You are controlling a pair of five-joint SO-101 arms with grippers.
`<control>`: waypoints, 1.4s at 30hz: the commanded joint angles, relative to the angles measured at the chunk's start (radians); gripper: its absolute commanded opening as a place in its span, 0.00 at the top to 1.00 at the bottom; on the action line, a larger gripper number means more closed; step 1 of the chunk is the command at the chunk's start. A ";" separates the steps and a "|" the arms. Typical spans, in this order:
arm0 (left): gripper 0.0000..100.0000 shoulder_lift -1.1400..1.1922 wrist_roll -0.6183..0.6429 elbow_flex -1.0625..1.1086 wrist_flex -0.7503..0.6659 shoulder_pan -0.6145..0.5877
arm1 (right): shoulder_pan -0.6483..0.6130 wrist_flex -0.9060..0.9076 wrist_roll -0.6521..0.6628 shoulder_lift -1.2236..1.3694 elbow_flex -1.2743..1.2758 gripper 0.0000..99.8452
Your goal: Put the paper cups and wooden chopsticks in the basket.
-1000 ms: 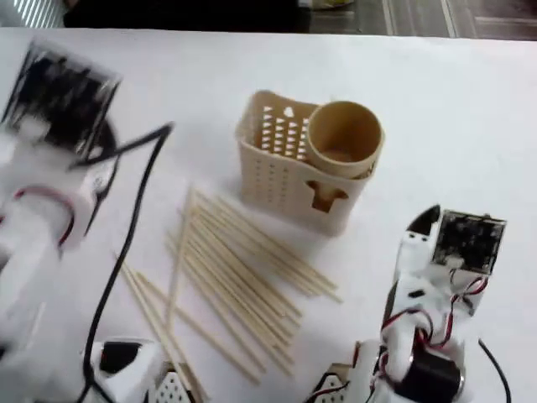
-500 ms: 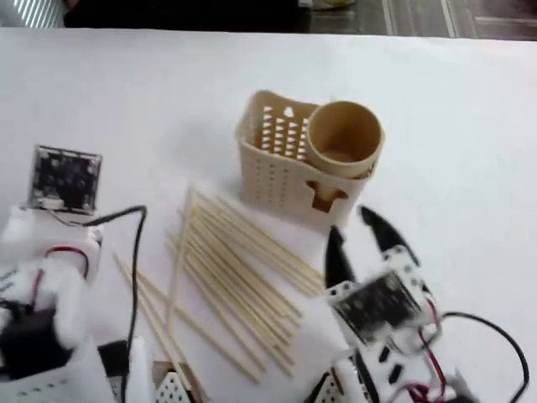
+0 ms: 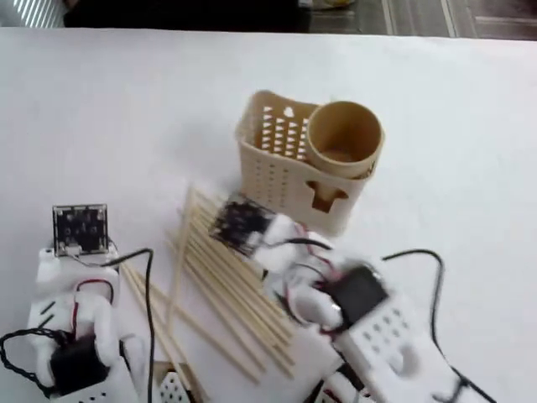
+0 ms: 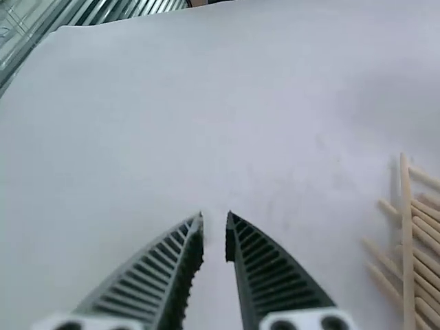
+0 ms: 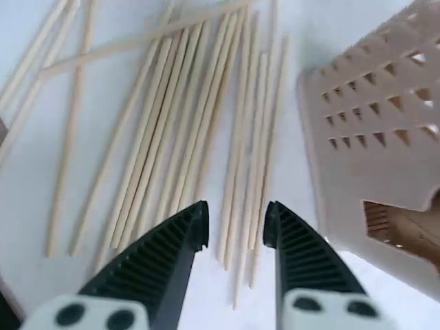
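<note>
The right arm has swung in over the chopsticks (image 3: pixel 210 285), which lie loose on the bench (image 3: pixel 126 101) beside the basket (image 3: pixel 281 180), a paper cup (image 3: pixel 342 138) already inside it. The right gripper (image 5: pixel 236 213) has its fingers spread and empty; the left gripper (image 4: pixel 214 220), drawn back, shows a narrow gap, holding nothing. The right one should lower straight, straddle a few sticks mid-length, then close

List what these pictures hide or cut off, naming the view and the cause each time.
- High view: the right arm covers part of the pale wooden chopsticks, preventing a count.
- High view: the wall of the cream perforated plastic basket hides the lower part of the tan paper cup; one or a stack, unclear.
- Right wrist view: the picture's edge cuts off the basket.
- Left wrist view: the edge cuts off the chopsticks.
</note>
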 commanded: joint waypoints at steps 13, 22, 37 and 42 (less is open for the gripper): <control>0.92 -0.027 0.003 0.127 -0.098 -0.015 | -0.101 -0.120 -0.031 0.740 -0.370 0.79; 0.92 -0.027 0.002 0.127 -0.095 -0.015 | -0.012 -0.182 -0.034 1.053 -0.523 0.79; 0.92 -0.027 0.002 0.129 -0.095 -0.015 | 0.042 -0.202 -0.031 1.277 -0.592 0.88; 0.92 -0.027 0.002 0.129 -0.095 -0.015 | 0.044 -0.214 -0.031 1.280 -0.592 0.96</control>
